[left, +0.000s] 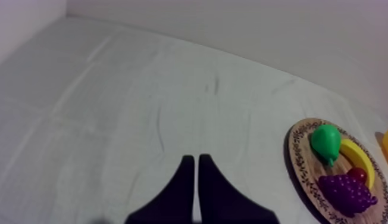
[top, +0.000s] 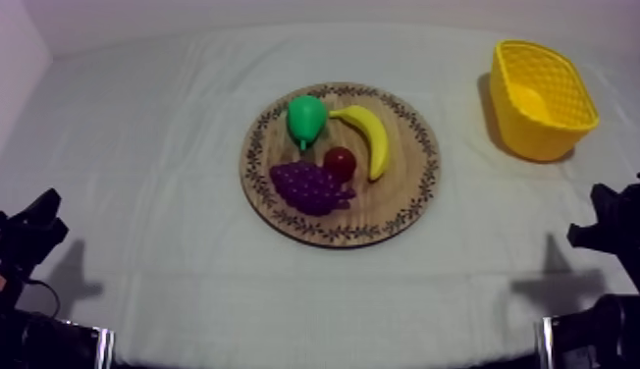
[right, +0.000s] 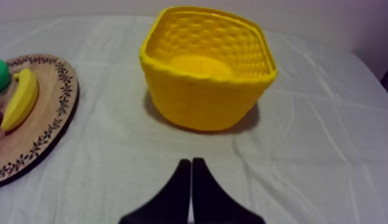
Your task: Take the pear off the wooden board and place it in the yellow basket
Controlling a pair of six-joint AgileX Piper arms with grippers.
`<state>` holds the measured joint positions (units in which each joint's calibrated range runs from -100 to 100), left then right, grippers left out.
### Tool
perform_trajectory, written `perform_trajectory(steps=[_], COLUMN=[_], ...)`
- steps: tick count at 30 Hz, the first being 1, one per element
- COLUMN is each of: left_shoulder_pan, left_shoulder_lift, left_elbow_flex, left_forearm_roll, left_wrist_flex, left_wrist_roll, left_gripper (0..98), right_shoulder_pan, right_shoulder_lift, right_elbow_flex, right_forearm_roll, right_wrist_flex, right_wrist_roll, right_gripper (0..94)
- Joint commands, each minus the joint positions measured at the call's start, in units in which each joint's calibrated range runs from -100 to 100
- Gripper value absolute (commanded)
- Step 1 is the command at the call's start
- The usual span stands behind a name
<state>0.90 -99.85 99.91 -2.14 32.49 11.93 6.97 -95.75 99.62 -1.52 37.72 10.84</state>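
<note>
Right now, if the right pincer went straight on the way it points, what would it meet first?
Most likely the yellow basket. The right pincer, shut on nothing, points at the basket's near wall, with only bare cloth between them. Its height above the cloth is hard to judge.
</note>
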Motion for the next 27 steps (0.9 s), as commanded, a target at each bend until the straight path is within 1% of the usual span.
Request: perform_trajectory(steps=[1, 10, 13, 14, 16, 18, 19, 20, 24, 25, 27], left_shoulder_pan=[0.00, 0.00, 0.00, 0.00, 0.00, 0.00, 0.00, 0.00, 0.00, 0.00, 0.00], left_shoulder_lift=[0.02, 0.02, 0.02, 0.02, 0.02, 0.02, 0.02, 0.02, 0.02, 0.02, 0.02], left_elbow_flex=[-0.02, -0.02, -0.02, -0.02, -0.02, -0.02, -0.02, -0.02, -0.02, -0.02, -0.02], left_forearm_roll=[0.01, 0.01, 0.01, 0.01, 0.01, 0.01, 0.01, 0.01, 0.01, 0.01, 0.01], left_wrist_flex=[0.00, 0.00, 0.00, 0.00, 0.00, 0.00, 0.00, 0.00, 0.00, 0.00, 0.00], left_wrist_roll=[0.02, 0.02, 0.02, 0.02, 0.02, 0.02, 0.02, 0.02, 0.01, 0.00, 0.00], left_gripper=[0.1, 0.1, 0.1, 0.1, 0.1, 0.1, 0.1, 0.1, 0.1, 0.1, 0.1], right_shoulder_pan=[0.00, 0.00, -0.26, -0.41, -0.71, -1.96, -3.07, -4.31, -9.15, -10.08, -11.65], right_shoulder_lift=[-0.01, -0.01, -0.01, -0.01, -0.01, 0.56, 1.40, 2.69, 11.14, 13.65, 18.79], right_elbow_flex=[0.05, 0.05, -0.03, -0.11, -0.26, -1.00, -1.55, -2.10, -5.21, -7.00, -11.87], right_forearm_roll=[0.03, 0.03, 0.13, 0.37, 1.73, 3.81, 4.92, 6.51, 13.85, 15.15, 16.32], right_wrist_flex=[-0.05, -0.05, 0.87, 1.29, 1.80, 3.47, 4.59, 5.26, 6.29, 6.90, 8.97], right_wrist_roll=[-0.02, -0.02, -0.22, 0.62, 1.42, 0.41, -0.63, -2.64, -14.52, -17.00, -19.25], right_gripper=[0.3, 0.3, 0.3, 0.4, 0.4, 0.4, 0.4, 0.4, 0.4, 0.4, 0.4])
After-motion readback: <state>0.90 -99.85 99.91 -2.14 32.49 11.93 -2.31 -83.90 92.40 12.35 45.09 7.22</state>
